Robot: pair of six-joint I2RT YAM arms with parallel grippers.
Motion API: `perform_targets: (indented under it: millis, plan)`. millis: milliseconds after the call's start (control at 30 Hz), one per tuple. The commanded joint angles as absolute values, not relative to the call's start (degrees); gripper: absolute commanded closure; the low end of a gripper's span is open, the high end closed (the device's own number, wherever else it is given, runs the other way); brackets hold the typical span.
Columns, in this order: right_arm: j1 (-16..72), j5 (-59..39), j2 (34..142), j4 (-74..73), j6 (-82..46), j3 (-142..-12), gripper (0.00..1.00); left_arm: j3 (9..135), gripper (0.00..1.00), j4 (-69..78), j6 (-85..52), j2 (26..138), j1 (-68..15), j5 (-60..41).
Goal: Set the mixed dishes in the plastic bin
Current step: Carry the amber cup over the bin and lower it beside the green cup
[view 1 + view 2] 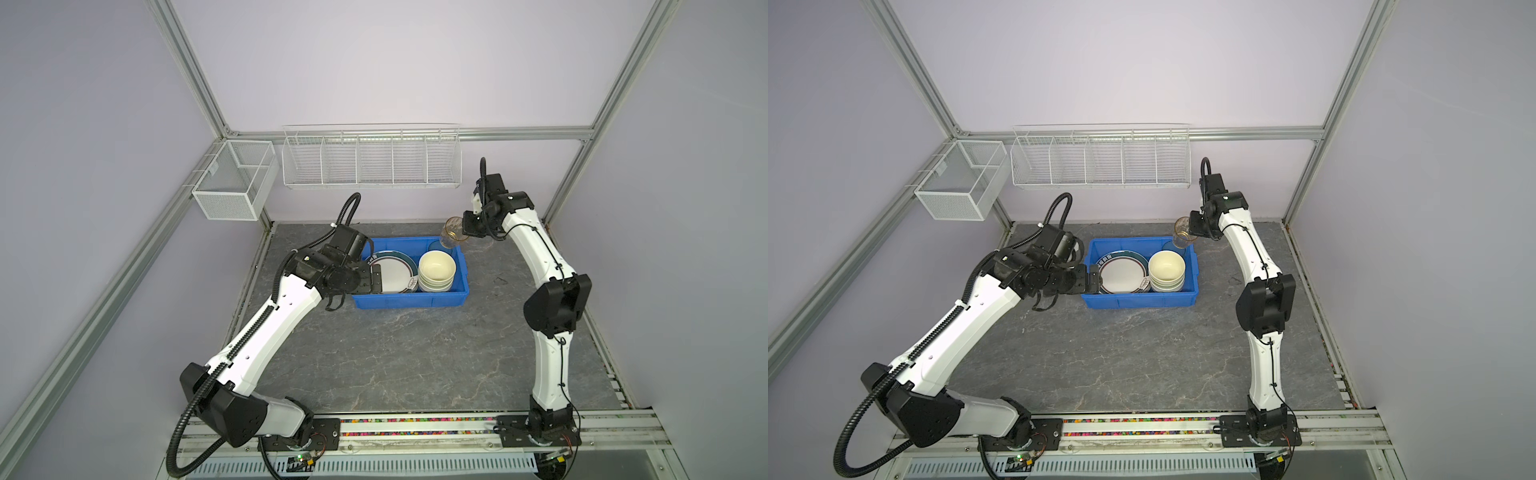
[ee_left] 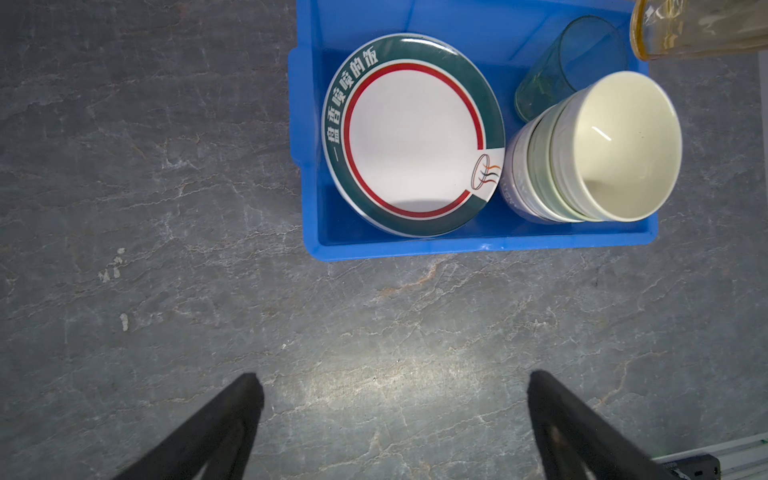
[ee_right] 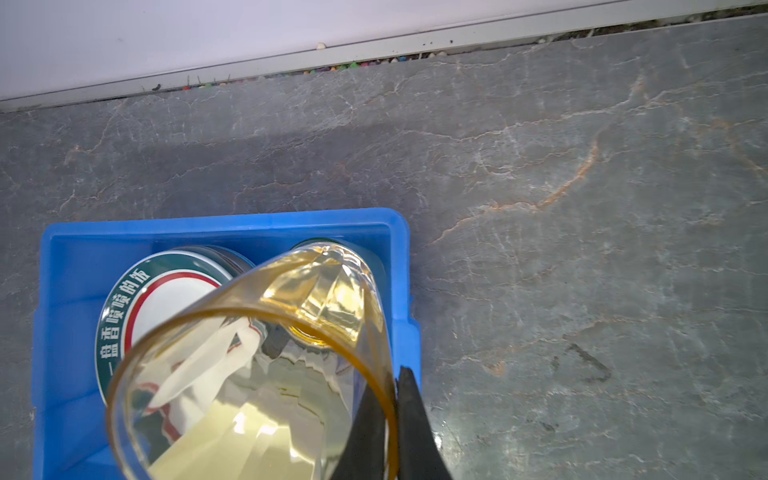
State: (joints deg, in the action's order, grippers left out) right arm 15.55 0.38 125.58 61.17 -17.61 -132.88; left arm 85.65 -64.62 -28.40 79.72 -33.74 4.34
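Grey stone counter (image 1: 374,353), we see blue bin (image 1: 411,300) holding plate (image 1: 395,276), bowls (image 1: 436,268), green cup (image 2: 540,83), right fingers (image 3: 415,436) clamped on amber cup (image 1: 451,233) above its far corner, left fingers (image 2: 224,424) apart beside it

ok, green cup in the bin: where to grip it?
The rim, from straight above, one finger inside the mouth. The green cup looks upright, tucked in a far corner of the blue bin beside the bowl stack, so its sides are boxed in.

Left end effector (image 2: 392,380) spread wide; right end effector (image 3: 392,415) pinched tight.
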Motion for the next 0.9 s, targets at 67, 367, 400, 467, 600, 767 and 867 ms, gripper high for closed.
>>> perform_targets:
  millis: [67,367,400,467,600,767,867]
  plan:
    - [16.9,-0.6,128.4,61.6,-19.1,-135.5,0.94,84.0,0.01,-65.6,-29.9,77.2,-32.9,6.1]
    - [17.8,-0.1,132.6,62.1,-18.9,-136.1,0.94,83.6,0.01,-65.1,-29.3,78.2,-32.0,5.1]
    - [17.9,-0.1,133.0,62.1,-18.8,-136.1,0.94,83.5,0.01,-64.9,-29.2,78.3,-32.0,5.0]
    - [17.9,0.1,133.6,62.3,-18.7,-136.1,0.94,83.5,0.01,-64.8,-29.1,78.5,-31.9,5.0]
    - [18.0,0.5,134.6,62.3,-18.5,-136.0,0.94,83.4,0.01,-64.6,-28.8,78.9,-31.5,4.8]
    - [18.2,0.9,135.6,61.9,-18.5,-136.0,0.94,83.5,0.01,-64.6,-28.8,79.3,-31.3,4.7]
    - [18.4,1.2,136.1,61.5,-18.5,-136.1,0.94,83.2,0.01,-64.6,-28.8,79.4,-31.2,4.7]
